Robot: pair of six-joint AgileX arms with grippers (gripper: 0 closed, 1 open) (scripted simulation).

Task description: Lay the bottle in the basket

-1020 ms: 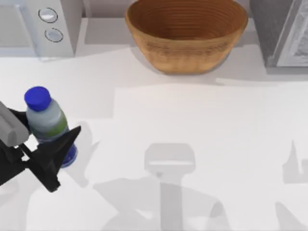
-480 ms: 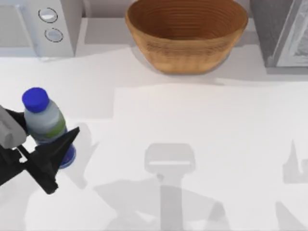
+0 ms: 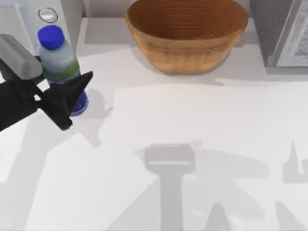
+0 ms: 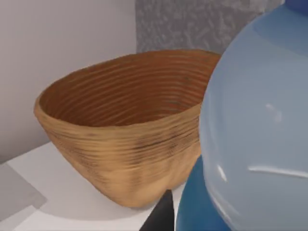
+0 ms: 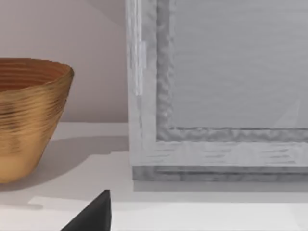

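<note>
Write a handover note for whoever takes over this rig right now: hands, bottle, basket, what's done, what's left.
Left hand: shut on the bottle, holding it upright and raised at the table's left side, in front of the white appliance.
Right hand: a dark fingertip shows in its wrist view, near the grey cabinet; whether it is open or shut cannot be told.
Basket: at the table's back centre, with nothing in it.
Done: bottle grasped and lifted.
Left: carry it right to the basket, lay it inside, release.
</note>
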